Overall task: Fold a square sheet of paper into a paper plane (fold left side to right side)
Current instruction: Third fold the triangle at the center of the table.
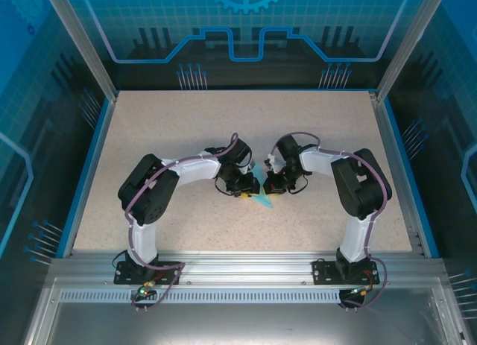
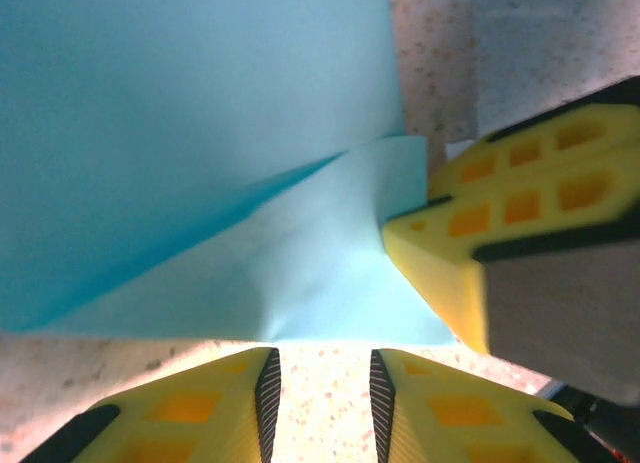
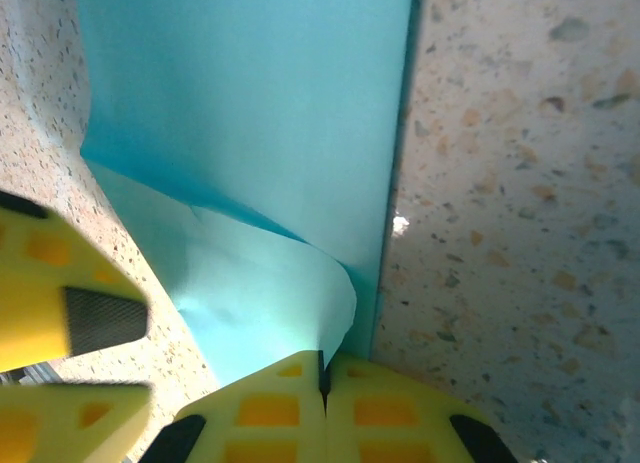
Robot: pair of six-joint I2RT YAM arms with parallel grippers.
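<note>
A: The right claw (image 3: 322, 388) is pinched tight on a raised flap of the square sheet of paper (image 3: 250, 103). The left claw (image 2: 320, 383) stands apart, empty.
B: Progress?
A: Early, I'd say: one crease, no nose or wings yet. The sheet lies mid-desk (image 3: 520, 183), and the claws crowd each other over it.

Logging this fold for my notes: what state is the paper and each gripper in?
square sheet of paper: partly folded, one flap curling upward.
left gripper: open, nothing between its fingers.
right gripper: shut, pinching the sheet's curled flap.
</note>
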